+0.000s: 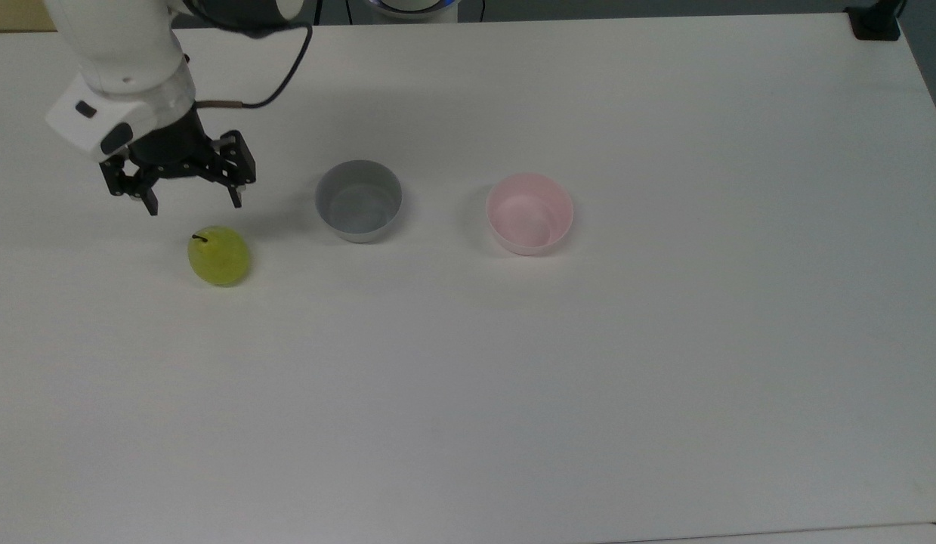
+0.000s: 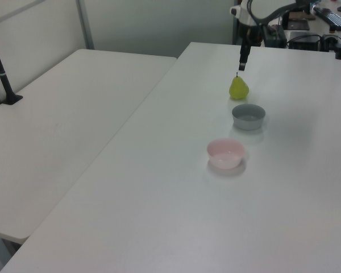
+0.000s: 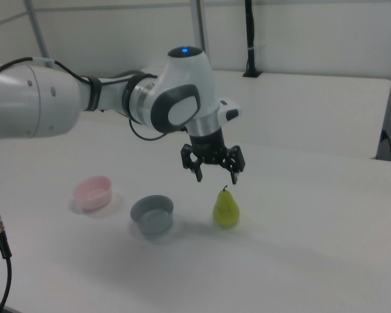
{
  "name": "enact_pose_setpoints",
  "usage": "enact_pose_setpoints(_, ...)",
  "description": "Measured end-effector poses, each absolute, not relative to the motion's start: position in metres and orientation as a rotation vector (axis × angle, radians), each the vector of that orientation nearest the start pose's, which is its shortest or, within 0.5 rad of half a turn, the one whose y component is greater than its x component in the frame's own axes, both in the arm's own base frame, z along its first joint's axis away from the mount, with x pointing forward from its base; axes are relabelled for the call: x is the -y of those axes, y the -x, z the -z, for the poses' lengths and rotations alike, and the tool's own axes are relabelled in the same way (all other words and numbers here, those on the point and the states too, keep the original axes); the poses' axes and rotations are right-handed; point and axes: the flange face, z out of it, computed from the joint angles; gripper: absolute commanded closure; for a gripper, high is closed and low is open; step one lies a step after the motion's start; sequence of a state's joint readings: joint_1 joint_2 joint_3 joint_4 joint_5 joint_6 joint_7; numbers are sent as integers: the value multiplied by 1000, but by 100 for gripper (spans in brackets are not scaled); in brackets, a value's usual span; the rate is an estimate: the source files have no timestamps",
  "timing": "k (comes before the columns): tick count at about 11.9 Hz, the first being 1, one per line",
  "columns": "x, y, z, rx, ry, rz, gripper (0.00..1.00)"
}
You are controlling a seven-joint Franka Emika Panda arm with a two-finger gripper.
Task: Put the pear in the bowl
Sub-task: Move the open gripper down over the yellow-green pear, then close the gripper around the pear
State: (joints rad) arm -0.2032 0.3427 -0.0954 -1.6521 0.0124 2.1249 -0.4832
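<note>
- Presently the gripper [image 1: 193,203] is held above the pear [image 1: 219,256], at its 11 o'clock in the top view, fingers [image 1: 236,198] spread wide for a grasp.
- Upright on the bench [image 1: 513,378], the pear is kept apart from the pink bowl [image 1: 529,213].

— What do you have in the left view?
— You see the pear [image 2: 238,88] upright on the tabletop [image 2: 159,187], then the grey bowl [image 2: 248,116], then the pink bowl [image 2: 225,153] nearest the camera, each apart.
— And the arm?
— Your end effector [image 2: 242,61] hangs just above the pear's stem, pointing down.
</note>
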Motion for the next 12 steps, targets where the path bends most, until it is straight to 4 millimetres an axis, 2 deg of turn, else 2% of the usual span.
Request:
enact_pose_setpoints(5,195,-648,-366,300,3202,141,0)
enact_pose_setpoints(7,198,-650,-351,300,3209,138,0)
enact_pose_setpoints(9,199,-651,-340,301,3209,126,39)
enact_pose_setpoints(12,199,-652,-337,302,3210,125,71)
